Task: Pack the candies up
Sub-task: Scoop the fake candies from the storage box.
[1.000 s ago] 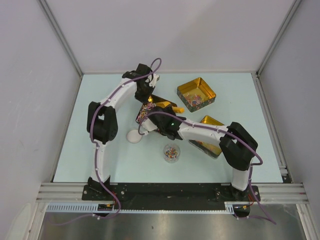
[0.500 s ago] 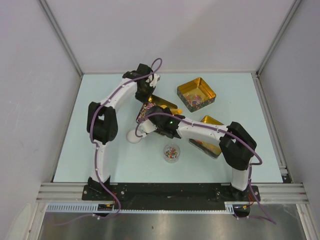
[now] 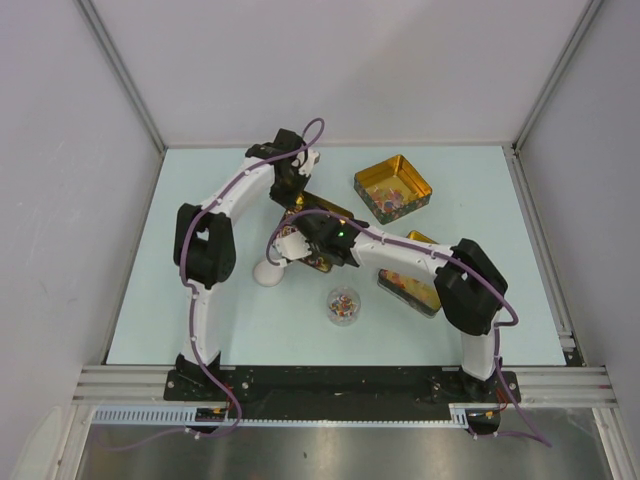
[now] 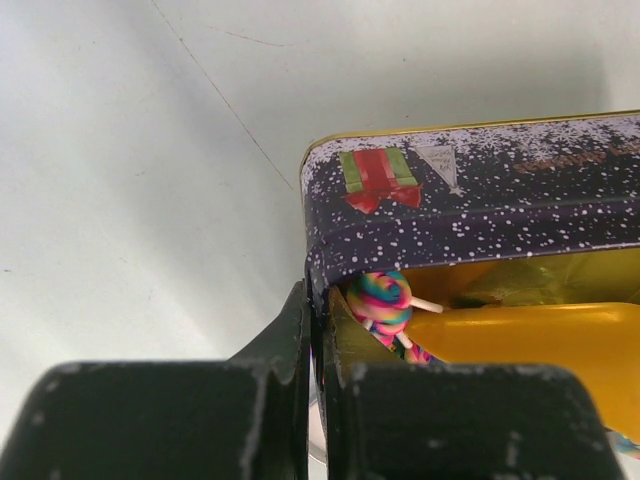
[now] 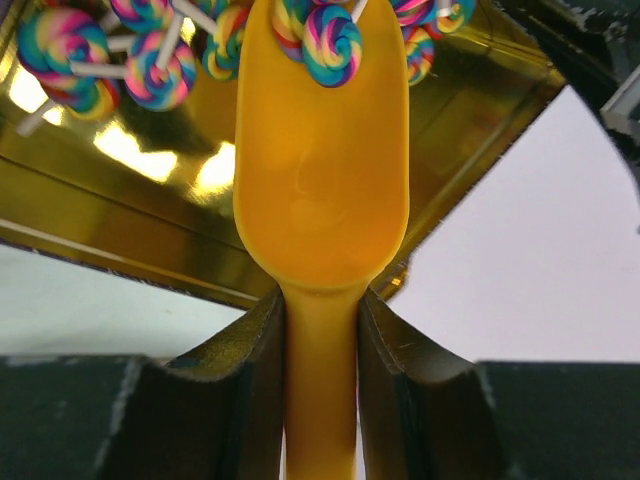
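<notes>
Both claws are busy. Our right gripper (image 5: 320,312) is clamped on the handle of the scoop (image 5: 320,180). The scoop's bowl lies inside the tin (image 5: 120,235), with one of the candies (image 5: 333,45) at its tip and more heaped just beyond. Our left gripper (image 4: 318,335) pinches the tin's wall near a corner, steadying it. We judge this to be the scooping step. Next we should push under the heap, lift level, and carry, probably to the cup (image 3: 343,305) nearer the bases.

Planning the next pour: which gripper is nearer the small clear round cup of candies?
Right. The right gripper, holding an orange plastic scoop, sits just beyond and left of the clear round cup; the left gripper, clamped on the dark speckled tin, is farther back.
</notes>
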`<state>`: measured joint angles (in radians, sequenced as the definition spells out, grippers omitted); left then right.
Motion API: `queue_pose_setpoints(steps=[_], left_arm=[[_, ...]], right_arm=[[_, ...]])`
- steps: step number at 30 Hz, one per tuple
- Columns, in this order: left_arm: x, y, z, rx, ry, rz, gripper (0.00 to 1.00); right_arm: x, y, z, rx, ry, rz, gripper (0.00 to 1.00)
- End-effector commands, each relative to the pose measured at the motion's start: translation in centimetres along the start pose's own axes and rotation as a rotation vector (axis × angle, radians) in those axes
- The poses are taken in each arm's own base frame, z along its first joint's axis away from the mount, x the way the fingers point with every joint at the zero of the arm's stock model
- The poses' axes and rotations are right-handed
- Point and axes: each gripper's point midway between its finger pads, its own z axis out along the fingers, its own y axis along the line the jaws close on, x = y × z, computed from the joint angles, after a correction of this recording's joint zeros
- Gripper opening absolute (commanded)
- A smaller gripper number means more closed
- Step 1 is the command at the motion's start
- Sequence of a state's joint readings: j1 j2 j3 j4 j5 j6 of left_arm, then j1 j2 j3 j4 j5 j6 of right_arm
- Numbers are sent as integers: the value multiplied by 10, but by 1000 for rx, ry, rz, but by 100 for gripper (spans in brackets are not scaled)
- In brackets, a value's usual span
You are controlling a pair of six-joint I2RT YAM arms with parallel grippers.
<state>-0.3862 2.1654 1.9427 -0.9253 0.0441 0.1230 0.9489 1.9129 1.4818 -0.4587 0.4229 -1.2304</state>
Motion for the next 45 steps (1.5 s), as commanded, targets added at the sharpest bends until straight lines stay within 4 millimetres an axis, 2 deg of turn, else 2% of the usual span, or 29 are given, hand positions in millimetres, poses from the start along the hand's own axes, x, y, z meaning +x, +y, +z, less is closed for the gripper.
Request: queue_pose_setpoints(steps=[1, 6, 16, 22, 27, 31, 35, 40, 45], left_arm=[[-29, -15, -45, 43, -134, -2, 0], [-29, -16, -43, 40, -129, -1, 0], [-26, -14, -40, 31, -120, -2, 0], [-24, -15, -37, 29, -111, 0, 0], [-22, -13, -34, 22, -101, -1, 0], [-21, -14, -31, 25, -93, 0, 0], [-21, -15, -30, 26, -90, 1, 0], [-19, -14, -28, 23, -85, 1, 0], [-17, -13, -25, 19, -76, 0, 1]], right_arm=[[-10, 29, 13, -125, -81, 90, 0], [-12, 37, 24, -123, -81, 119, 0], [-22, 40, 37, -91, -91, 232, 0], [-21, 26, 45, 47, -39, 268, 0], [-24, 30, 42, 31, -55, 279, 0], [-21, 22, 43, 119, -12, 276, 0], [-25, 33, 45, 70, -39, 284, 0], [-31, 41, 41, -3, -110, 392, 0], [-20, 36, 41, -30, -149, 512, 0]])
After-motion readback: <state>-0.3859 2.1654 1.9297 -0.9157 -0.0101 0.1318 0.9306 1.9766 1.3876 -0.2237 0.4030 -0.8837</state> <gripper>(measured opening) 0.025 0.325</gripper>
